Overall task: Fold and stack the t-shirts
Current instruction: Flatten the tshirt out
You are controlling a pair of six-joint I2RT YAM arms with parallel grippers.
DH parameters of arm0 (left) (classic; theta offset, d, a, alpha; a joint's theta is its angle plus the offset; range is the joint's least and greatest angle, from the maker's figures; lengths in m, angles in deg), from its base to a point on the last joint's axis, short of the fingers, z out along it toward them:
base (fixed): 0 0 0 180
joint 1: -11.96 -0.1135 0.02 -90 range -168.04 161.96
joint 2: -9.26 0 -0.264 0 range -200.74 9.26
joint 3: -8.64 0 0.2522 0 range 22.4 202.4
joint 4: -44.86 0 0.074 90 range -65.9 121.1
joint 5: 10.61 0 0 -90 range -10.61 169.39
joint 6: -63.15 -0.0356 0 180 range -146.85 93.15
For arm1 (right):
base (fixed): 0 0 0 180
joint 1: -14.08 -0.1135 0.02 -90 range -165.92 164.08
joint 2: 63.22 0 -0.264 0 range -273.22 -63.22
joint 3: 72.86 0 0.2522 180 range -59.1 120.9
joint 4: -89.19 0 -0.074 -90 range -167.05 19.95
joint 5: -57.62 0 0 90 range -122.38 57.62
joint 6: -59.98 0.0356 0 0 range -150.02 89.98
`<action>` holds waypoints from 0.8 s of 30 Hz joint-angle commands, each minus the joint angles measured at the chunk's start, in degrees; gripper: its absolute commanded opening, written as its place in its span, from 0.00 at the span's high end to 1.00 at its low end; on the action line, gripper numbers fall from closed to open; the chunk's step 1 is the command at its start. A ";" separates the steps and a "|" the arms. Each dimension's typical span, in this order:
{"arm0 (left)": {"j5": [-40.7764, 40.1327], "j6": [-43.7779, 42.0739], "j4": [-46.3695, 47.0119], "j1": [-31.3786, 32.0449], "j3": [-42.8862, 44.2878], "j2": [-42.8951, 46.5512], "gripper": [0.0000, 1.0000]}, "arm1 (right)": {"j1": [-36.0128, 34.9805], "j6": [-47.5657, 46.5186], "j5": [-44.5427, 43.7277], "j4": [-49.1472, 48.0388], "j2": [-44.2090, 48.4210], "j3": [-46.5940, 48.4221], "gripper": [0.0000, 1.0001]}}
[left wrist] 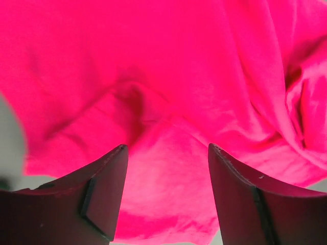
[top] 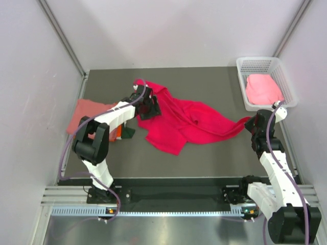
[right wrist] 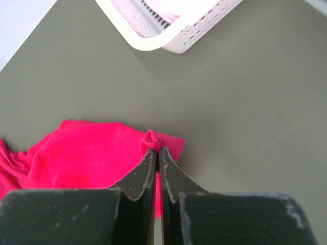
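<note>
grey table (top: 214, 158), white walls (top: 179, 30); left fingers (left wrist: 102, 194) spread, right fingers (right wrist: 138, 178) pinching crimson t-shirt (top: 189, 120).

I find the crimson tee (top: 184, 122) sprawled across mid-table, blocking the centre. The basket (top: 242, 84) occupies the far right corner, the salmon tee (top: 84, 112) the left edge. Bare table (top: 214, 158) runs along the near side.

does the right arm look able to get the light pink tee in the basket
Probably not yet: the right end effector is shut on the bright crimson-pink cloth t-shirt. Otherwise the light pink cloth t-shirt lies nearby in an open white plastic mesh basket.
</note>
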 commanded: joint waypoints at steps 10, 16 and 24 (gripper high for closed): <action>1.42 -5.02 -2.02 -1.35 -15.50 19.76 0.43 | 0.39 -0.38 0.58 -3.66 -0.29 -0.26 1.00; 5.99 -7.92 2.10 -1.26 -23.76 21.70 0.42 | 0.39 -0.38 1.10 -4.01 -0.37 -0.53 1.00; 7.58 -8.36 5.54 -1.26 -24.92 18.19 0.40 | 0.48 -0.47 1.37 -3.93 -0.02 -0.70 1.00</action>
